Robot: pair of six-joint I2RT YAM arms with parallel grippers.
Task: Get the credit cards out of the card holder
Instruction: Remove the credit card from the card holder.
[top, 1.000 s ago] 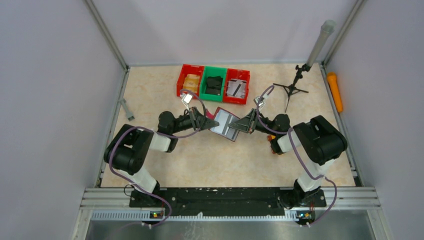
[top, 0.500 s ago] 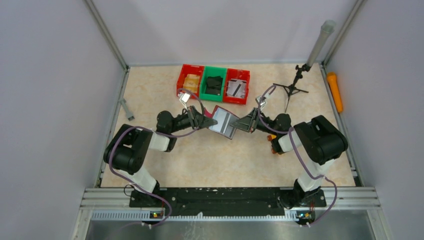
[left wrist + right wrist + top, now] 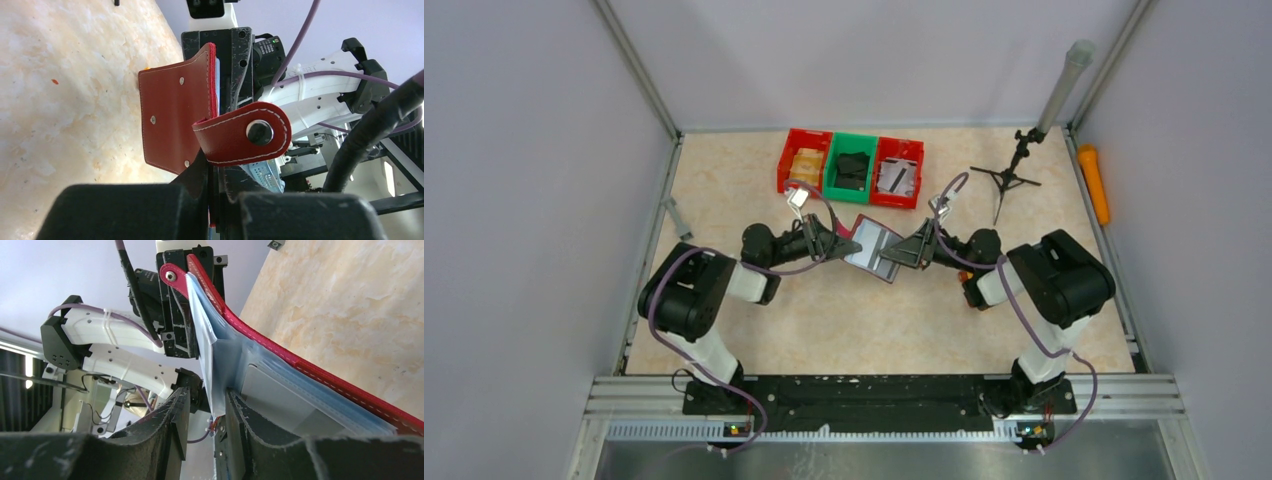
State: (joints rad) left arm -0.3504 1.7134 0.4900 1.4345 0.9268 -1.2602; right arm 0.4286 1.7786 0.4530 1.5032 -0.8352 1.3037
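We find the card holder (image 3: 873, 249) held open and clear of the surface (image 3: 824, 320), at mid-field between the two arms and just in front of the row of three bins (image 3: 852, 165). The left end effector (image 3: 848, 243) is fully closed on the holder's left edge, the red cover (image 3: 172, 117) pinched between its tips. In the left wrist view the cover's outer face stands roughly upright and shows small rivets. The strap (image 3: 242, 135), with its snap stud, curls off to one side and is fastened to nothing. The right end effector (image 3: 903, 254) meets the holder from the opposite side with its jaws partly open. In the right wrist view one thin leaf (image 3: 207, 355) of the silvery-blue sleeves (image 3: 300, 405) stands in the gap between the two fingers (image 3: 170, 425). It lies close to one finger and apart from the other, so we record it as not clamped. The remaining sleeves lie fanned against the inside of the cover. A grey rectangular panel shows within one of them; we cannot tell whether it is a card.
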